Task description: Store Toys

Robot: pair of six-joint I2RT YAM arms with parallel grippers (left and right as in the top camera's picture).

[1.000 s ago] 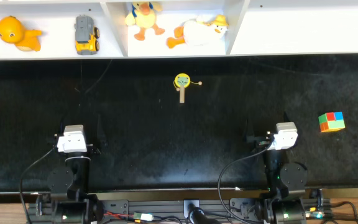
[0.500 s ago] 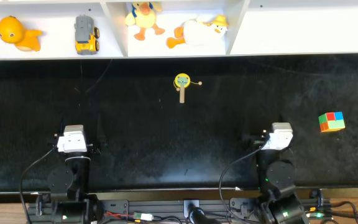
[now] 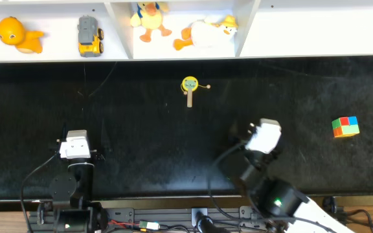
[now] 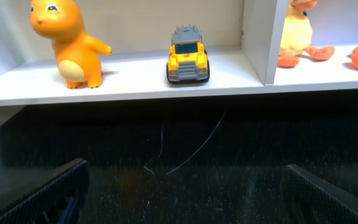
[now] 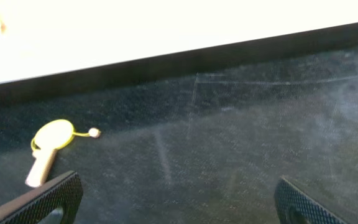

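Jaws of right tool [image 5: 176,202] and left tool [image 4: 184,196] stand wide apart, empty, touching nothing.

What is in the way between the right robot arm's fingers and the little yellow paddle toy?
Nothing I can see. Only bare black mat lies between the right arm's fingers and the yellow paddle toy. The colourful cube sits far off to the side, not in the path.
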